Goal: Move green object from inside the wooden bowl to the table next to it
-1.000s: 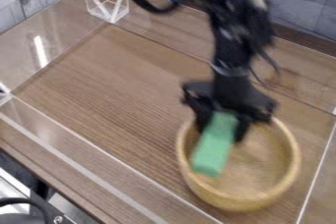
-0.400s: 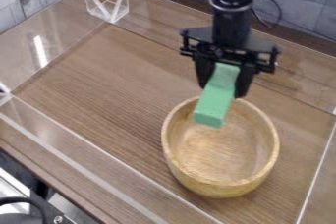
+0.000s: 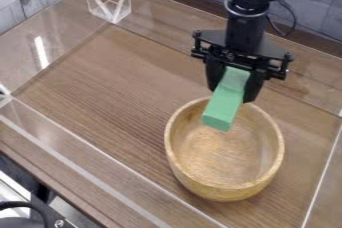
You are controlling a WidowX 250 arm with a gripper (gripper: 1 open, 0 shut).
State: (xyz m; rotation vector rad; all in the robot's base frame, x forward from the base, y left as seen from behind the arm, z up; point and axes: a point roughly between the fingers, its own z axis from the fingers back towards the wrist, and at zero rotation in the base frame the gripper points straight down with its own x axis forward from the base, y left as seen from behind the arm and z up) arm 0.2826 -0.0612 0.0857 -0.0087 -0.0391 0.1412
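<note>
- Brown wood-grain tabletop point(image 3: 107, 82) fills most of the single camera view, fenced by low clear acrylic walls point(image 3: 60, 137) along its edges.
- Behind the far wall runs a pale planked backdrop; a small clear angular piece point(image 3: 110, 5) stands at the far left corner, and its purpose cannot be told.
- Toward the near right sits the round, shallow, thick-rimmed bowl of light tan wood point(image 3: 225, 150), its inside bare of anything.
- Above the bowl's far rim hangs the black robot gripper point(image 3: 241, 75), pointing straight down from a dark arm that comes in from the top of the view.
- Its two black fingers point(image 3: 217, 73) are clamped on the upper end of the flat, elongated, bright green rectangular block point(image 3: 226, 102), one on each side.
- The block hangs tilted, its lower end reaching down and to the left over the bowl's rim area; it looks clear of the wood, though contact with the rim cannot be ruled out from this angle.
- Judged from this, the pick is done: the block is gripped and lifted out of the bowl's hollow.
- Left to do: carry it sideways past the rim, lower it onto bare tabletop beside the bowl, and let go.
- Open table lies to the left and beyond the bowl; the right side is tighter against the wall.
</note>
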